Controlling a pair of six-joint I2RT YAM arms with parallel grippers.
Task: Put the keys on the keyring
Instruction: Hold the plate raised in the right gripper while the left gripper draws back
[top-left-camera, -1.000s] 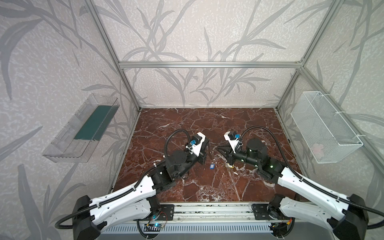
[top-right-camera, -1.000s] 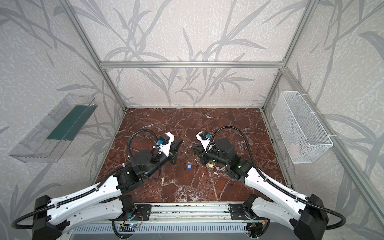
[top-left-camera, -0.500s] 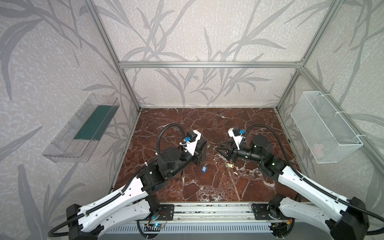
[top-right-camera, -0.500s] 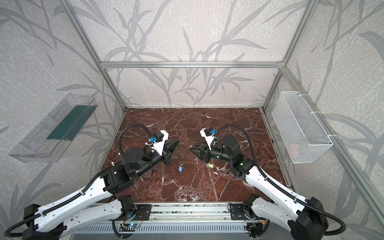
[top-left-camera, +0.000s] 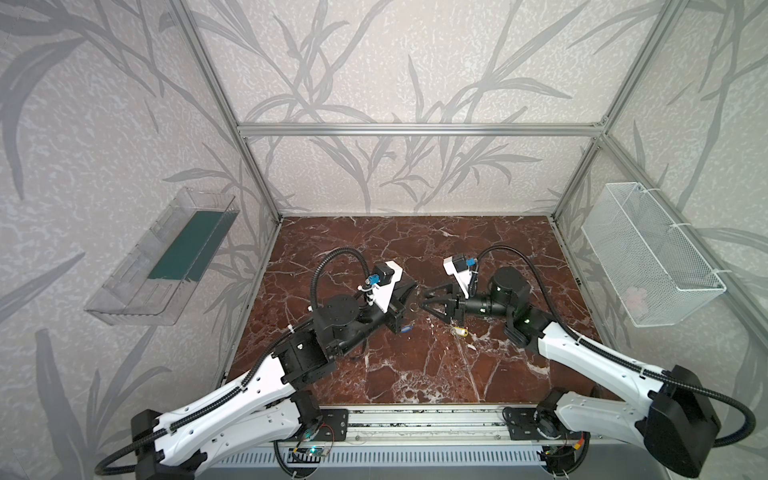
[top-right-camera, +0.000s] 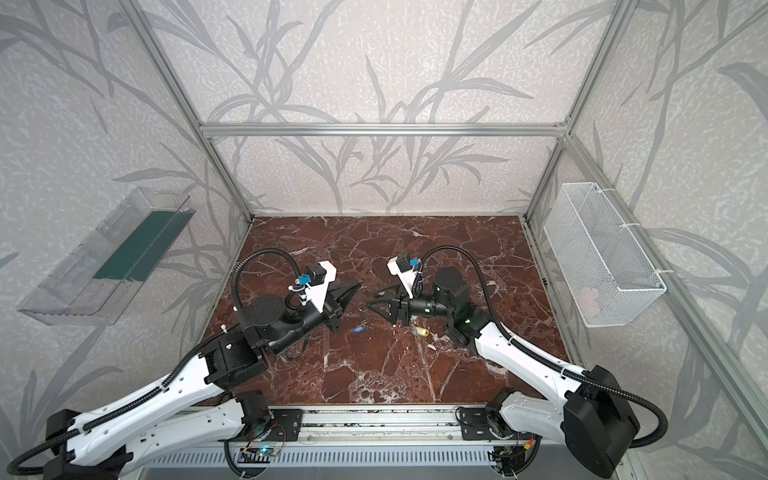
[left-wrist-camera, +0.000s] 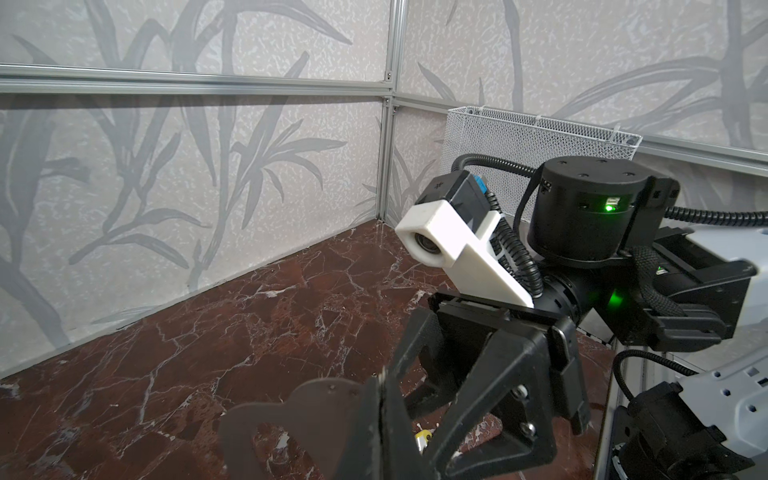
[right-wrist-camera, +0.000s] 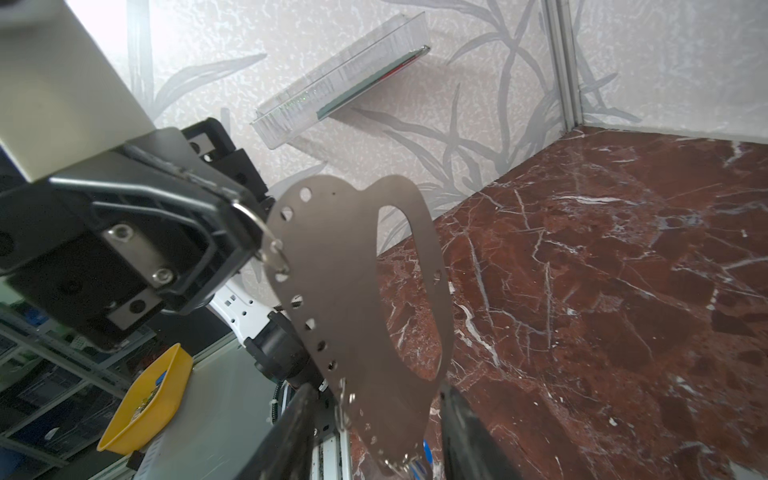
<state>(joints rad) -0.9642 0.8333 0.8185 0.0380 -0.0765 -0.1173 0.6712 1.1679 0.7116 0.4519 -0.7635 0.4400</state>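
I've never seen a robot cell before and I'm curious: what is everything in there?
Table: one, red-brown marble, cell floor.
Blue key: one, blue, hanging from the keyring, middle.
Yellow key: one, yellow, on the table, right of the blue key.
Keyring: one, grey plate with holes, raised, gripped at its edge.
Tray: one, clear with green base, left wall.
Basket: one, white wire, right wall.
Bin: one, yellow, outside the cell, right wrist view only.
Left gripper: one, black, shut on the keyring.
Right gripper: one, black, open, facing the keyring.
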